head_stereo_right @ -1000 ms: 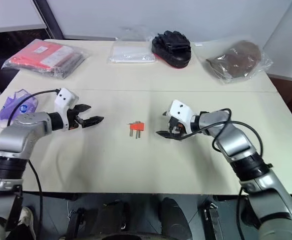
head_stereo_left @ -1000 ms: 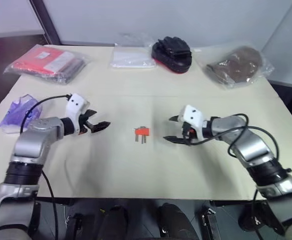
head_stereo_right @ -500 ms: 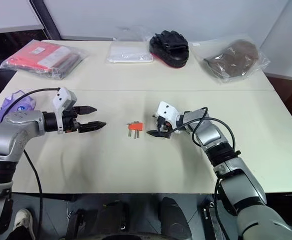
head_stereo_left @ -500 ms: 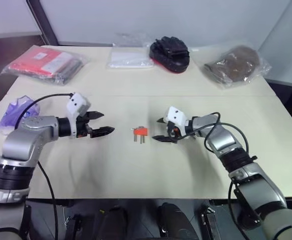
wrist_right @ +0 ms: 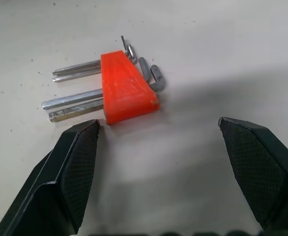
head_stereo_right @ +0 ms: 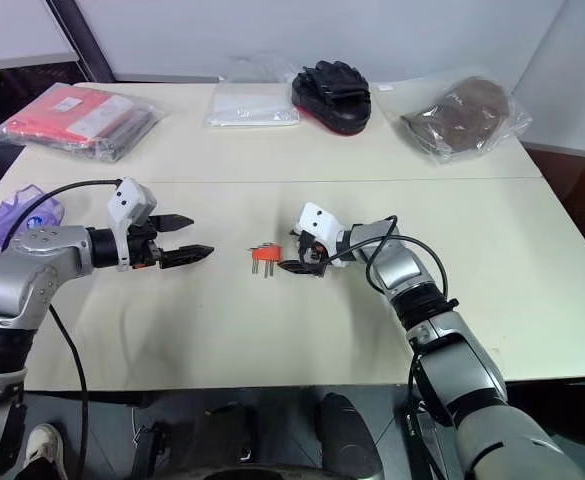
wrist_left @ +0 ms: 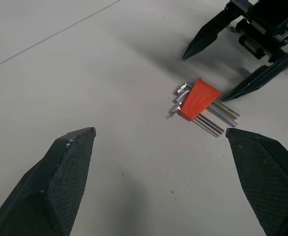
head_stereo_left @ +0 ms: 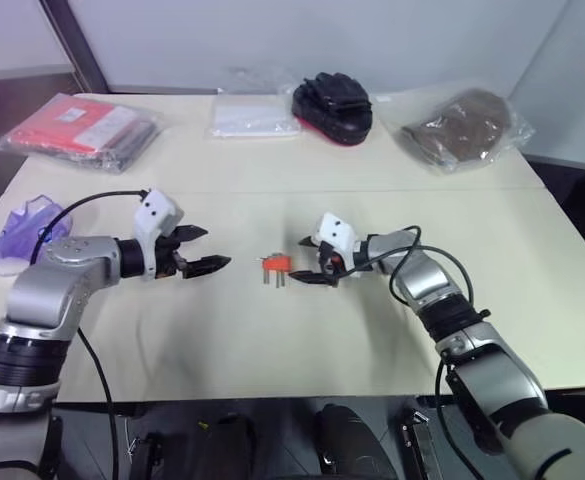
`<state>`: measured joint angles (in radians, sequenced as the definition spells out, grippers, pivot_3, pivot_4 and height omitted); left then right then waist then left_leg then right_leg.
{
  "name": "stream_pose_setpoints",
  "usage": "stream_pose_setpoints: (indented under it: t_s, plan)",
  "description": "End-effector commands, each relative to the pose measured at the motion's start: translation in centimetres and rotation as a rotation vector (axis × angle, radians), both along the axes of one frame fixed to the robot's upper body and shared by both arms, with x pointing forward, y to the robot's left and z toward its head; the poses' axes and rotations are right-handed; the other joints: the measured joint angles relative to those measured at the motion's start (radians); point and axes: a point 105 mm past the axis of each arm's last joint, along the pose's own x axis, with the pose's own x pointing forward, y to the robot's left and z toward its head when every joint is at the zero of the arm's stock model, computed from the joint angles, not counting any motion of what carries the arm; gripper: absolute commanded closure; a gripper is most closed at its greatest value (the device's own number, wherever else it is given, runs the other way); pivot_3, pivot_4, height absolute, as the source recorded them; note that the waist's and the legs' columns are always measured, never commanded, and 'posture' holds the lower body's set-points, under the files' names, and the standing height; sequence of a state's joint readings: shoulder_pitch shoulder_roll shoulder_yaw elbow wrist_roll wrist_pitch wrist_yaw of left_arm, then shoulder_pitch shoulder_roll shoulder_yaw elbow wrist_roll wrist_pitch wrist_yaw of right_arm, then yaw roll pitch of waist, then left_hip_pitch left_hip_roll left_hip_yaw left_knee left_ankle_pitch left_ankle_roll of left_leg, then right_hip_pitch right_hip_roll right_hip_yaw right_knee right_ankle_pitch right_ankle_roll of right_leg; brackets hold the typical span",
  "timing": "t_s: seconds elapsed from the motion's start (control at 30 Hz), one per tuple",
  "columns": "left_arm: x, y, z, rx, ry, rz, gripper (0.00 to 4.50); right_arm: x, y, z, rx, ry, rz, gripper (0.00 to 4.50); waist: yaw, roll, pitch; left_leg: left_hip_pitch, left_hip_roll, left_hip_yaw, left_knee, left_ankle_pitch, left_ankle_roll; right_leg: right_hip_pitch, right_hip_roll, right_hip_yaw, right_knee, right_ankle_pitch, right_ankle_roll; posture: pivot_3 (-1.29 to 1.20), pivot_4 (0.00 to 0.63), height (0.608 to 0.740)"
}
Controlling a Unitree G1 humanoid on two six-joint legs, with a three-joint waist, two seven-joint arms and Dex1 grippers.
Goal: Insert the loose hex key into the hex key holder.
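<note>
A: What lies nearest on the pale beige matte table (head_stereo_left: 272, 340)?

B: The 2 grippers and, between them, the small red-orange plastic wedge-shaped hex key holder (head_stereo_left: 275, 263). The left gripper (head_stereo_left: 200, 254) stands well apart from it, its 2 black textured fingers spread wide, holding nothing. The right gripper (head_stereo_left: 309, 262) is just beside the holder, also spread wide and empty; in the right wrist view one finger (wrist_right: 75, 172) comes close to the corner of the holder (wrist_right: 128, 90).

A: What is in the holder?

B: Several thin grey metal keys. Their straight shiny arms stick out on one side and the short bent ends on the other. How many exactly, I cannot count with certainty.

A: And the loose hex key?

B: I cannot make it out as a separate rod; every key I see seems to sit in the holder.

A: Farther away?

B: At the left edge, a crinkled purple plastic packet (head_stereo_left: 20, 228). At the far side, 4 things: a clear bag with red and dark contents (head_stereo_left: 84, 126), a flat white plastic packet (head_stereo_left: 254, 117), a black padded object with a red rim (head_stereo_left: 333, 103), and a brown soft item in a clear bag (head_stereo_left: 466, 126), what it is I cannot tell.
</note>
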<state>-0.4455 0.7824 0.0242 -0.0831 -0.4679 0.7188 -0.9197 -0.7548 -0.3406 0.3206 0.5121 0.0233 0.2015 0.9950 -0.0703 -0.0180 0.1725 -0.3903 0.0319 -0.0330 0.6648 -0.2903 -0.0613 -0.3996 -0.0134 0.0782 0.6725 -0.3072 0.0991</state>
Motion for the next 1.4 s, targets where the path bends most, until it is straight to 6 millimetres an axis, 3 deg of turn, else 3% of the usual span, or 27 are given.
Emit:
stream_pose_setpoints:
  t_s: [0.03, 0.4, 0.5, 0.63, 0.67, 0.8, 0.93, 1.03, 1.17, 1.4]
  plan:
    - [0.2, 0.1, 1.5, -0.006, -0.062, 0.007, 0.06, -0.3, 0.8, -0.3, 0.012, 0.021, 0.016, 0.44, 0.000, 0.000, 0.000, 0.000, 0.000, 0.000, 0.000, 0.000, 0.000, 0.000, 0.000, 0.000, 0.000, 0.000, 0.000, 0.00, 0.150, 0.740]
    - [0.6, 0.3, 1.1, -0.013, -0.073, 0.035, 0.06, 0.0, 2.1, -0.6, 0.011, 0.017, 0.031, 0.44, -0.001, 0.000, 0.000, 0.000, 0.000, 0.000, 0.000, 0.000, 0.000, -0.001, 0.000, 0.001, 0.002, 0.000, 0.000, 0.00, 0.150, 0.740]
    - [0.7, 0.5, 1.0, -0.015, -0.078, 0.052, 0.00, 0.0, 2.2, -0.9, 0.002, 0.016, 0.039, 1.24, -0.001, 0.000, 0.000, 0.000, 0.000, 0.000, 0.000, 0.000, 0.000, -0.002, 0.000, 0.001, 0.002, 0.000, 0.000, 0.00, 0.150, 0.740]
    - [0.6, 0.8, 0.7, -0.016, -0.077, 0.066, 0.00, -0.1, 2.3, -1.3, -0.011, 0.008, 0.052, 3.28, 0.000, 0.000, 0.000, 0.000, 0.000, 0.000, 0.000, 0.000, 0.000, -0.002, 0.000, 0.001, 0.003, 0.000, 0.000, 0.00, 0.150, 0.740]
    - [0.6, 0.8, 0.7, -0.016, -0.077, 0.067, 0.00, -0.1, 2.3, -1.3, -0.012, 0.007, 0.055, 3.53, 0.000, 0.000, 0.000, 0.000, 0.000, 0.000, 0.000, 0.000, 0.000, -0.002, 0.000, 0.001, 0.003, 0.000, 0.000, 0.00, 0.150, 0.740]
    - [0.6, 0.8, 0.6, -0.024, -0.074, 0.069, 0.00, -0.4, 2.1, -1.5, -0.035, -0.020, 0.070, 3.53, 0.001, 0.000, 0.000, 0.000, 0.000, 0.000, 0.000, 0.000, 0.000, -0.002, -0.001, 0.001, 0.003, 0.000, 0.000, 0.00, 0.150, 0.740]
    - [0.7, 0.3, 0.4, -0.047, -0.064, 0.045, 0.00, 0.1, 1.0, -0.7, -0.131, -0.208, 0.056, 3.53, 0.004, 0.000, 0.000, 0.000, 0.000, 0.000, 0.000, 0.000, 0.000, -0.002, -0.001, 0.001, 0.004, 0.000, 0.000, 0.00, 0.150, 0.740]
    - [0.8, -0.6, 0.6, -0.080, -0.063, 0.009, 0.00, 0.1, 0.1, 0.6, -0.205, -0.391, 0.072, 3.53, 0.016, 0.000, 0.000, 0.000, -0.001, 0.000, 0.000, 0.000, 0.000, -0.002, -0.003, 0.001, 0.004, 0.000, 0.000, 0.00, 0.150, 0.740]
    - [0.5, -3.1, 3.6, -0.287, -0.100, -0.134, 0.00, -0.2, -1.3, 4.9, -0.301, -0.767, 0.077, 3.53, 0.039, 0.000, 0.000, -0.002, -0.002, 0.001, 0.003, 0.000, 0.000, -0.002, -0.003, 0.000, 0.004, 0.000, 0.000, 0.00, 0.150, 0.740]
    - [0.7, -5.1, 5.8, -0.315, -0.116, -0.294, 0.00, -1.8, -1.6, 10.8, -0.369, -1.218, 0.114, 3.53, 0.022, 0.000, 0.000, -0.002, -0.001, 0.003, 0.001, 0.000, 0.000, -0.004, 0.000, 0.001, 0.003, 0.000, 0.000, 0.00, 0.150, 0.740]
